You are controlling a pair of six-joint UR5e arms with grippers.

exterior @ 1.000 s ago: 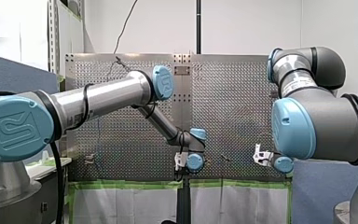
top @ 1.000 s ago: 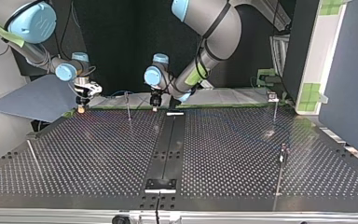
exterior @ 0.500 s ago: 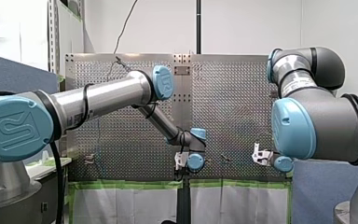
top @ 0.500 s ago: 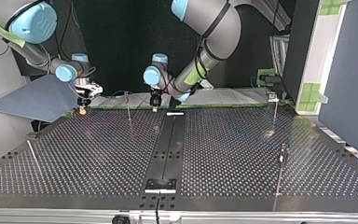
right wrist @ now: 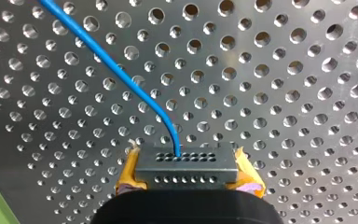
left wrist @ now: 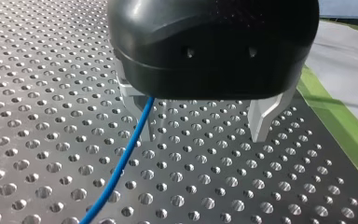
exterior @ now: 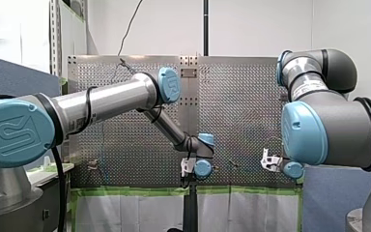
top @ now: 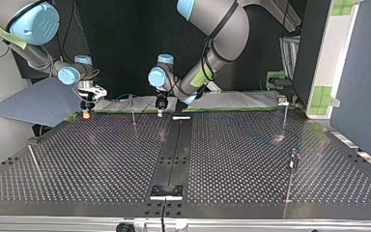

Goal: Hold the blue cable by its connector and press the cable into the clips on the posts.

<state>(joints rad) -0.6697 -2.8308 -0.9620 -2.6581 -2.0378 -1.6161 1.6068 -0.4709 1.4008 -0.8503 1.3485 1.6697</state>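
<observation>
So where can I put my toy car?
Top view: bare between the black centre strip and the slanted rod, but the blue cable runs between the strip and the two tall posts. Crowded at the far edge: my left gripper, my right gripper, a thin post, the blue cable.

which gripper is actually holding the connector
My right gripper: its yellow pads clamp the grey connector. My left gripper is open, the blue cable only passing beside one finger.

My left gripper [left wrist: 201, 136] has fingers [left wrist: 263, 114] spread over the perforated table [left wrist: 223, 191], blue cable [left wrist: 121, 165] beside one.
</observation>
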